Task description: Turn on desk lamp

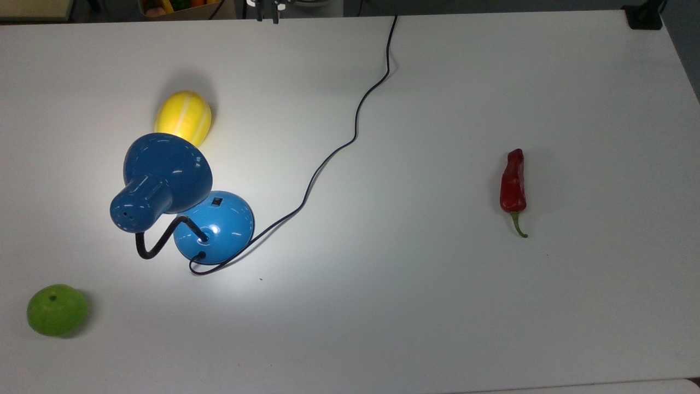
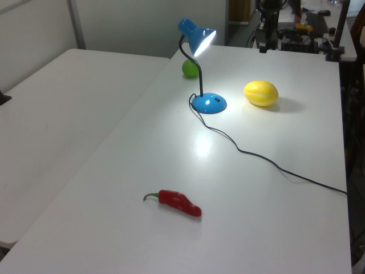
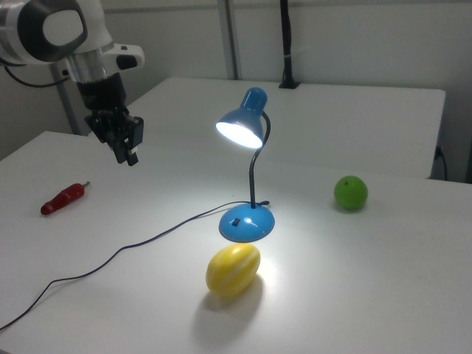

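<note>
Glowing desk lamp point(image 3: 247, 147); no readable writing.

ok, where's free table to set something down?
Widest bare patch: between the cord and the red chili pepper. Crowded in the top view's left: desk lamp, yellow melon, green apple.

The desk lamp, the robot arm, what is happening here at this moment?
The desk lamp is lit and throws a bright patch on the white table. The robot's hand hangs in the air, apart from the lamp, holding nothing. A yellow melon, a green apple and a red chili pepper lie untouched.
</note>
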